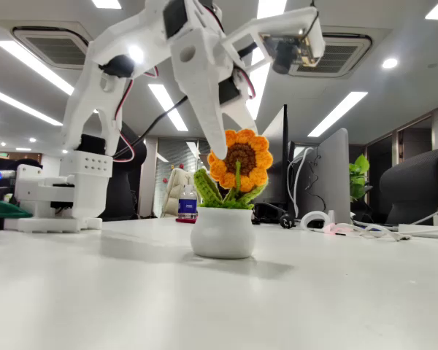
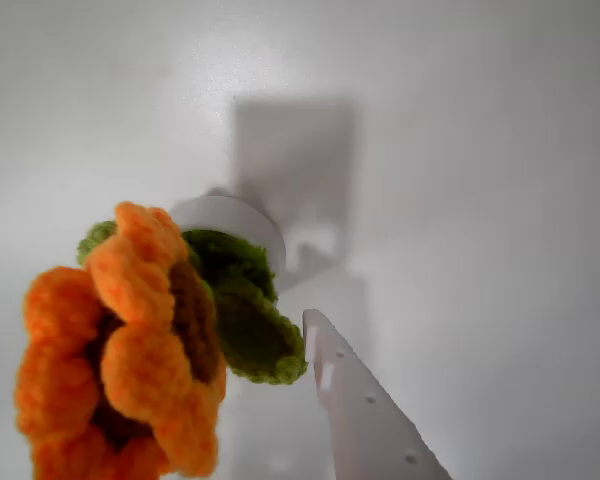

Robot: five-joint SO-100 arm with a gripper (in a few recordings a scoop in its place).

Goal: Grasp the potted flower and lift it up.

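The potted flower stands upright on the white table: an orange crocheted sunflower with a brown centre, green knitted leaves and a round glossy white pot. My white gripper hangs open just above it, pointing down. One fingertip is at the left edge of the flower head, the other behind its top. In the wrist view the flower fills the lower left. The pot's rim lies beyond it, and one white finger sits just right of a green leaf. Nothing is gripped.
The arm's base stands at the left on the table. Behind the flower are a small water bottle, dark monitors, a leafy real plant and cables with white headphones at the right.
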